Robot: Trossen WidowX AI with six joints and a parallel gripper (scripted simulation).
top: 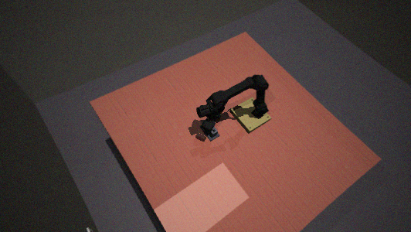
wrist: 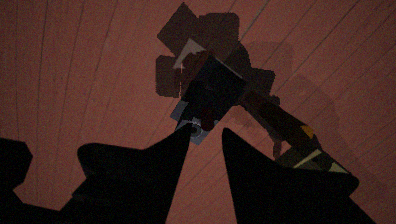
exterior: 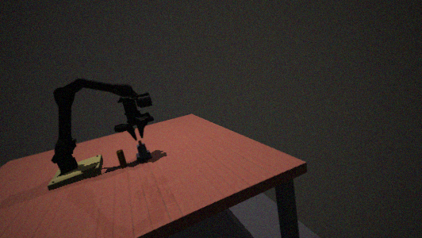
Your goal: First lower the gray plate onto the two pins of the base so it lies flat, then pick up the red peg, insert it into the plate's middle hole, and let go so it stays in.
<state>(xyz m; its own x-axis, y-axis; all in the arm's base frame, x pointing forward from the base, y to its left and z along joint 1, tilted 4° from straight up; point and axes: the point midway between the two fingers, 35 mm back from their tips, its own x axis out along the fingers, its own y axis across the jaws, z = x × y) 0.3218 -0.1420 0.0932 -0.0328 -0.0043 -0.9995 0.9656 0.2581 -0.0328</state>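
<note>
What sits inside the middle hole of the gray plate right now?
The red peg stands in it, clear of the open gripper. Its lower end and the pins under the gray plate are covered.

The table [exterior: 206,166] looks like reddish wood planks with fine grain lines, matt. The arm [exterior: 65,119] and its gripper [wrist: 205,137] are dull black, plastic-like. The mounting slab [top: 253,120] is flat, matt yellow.
</note>
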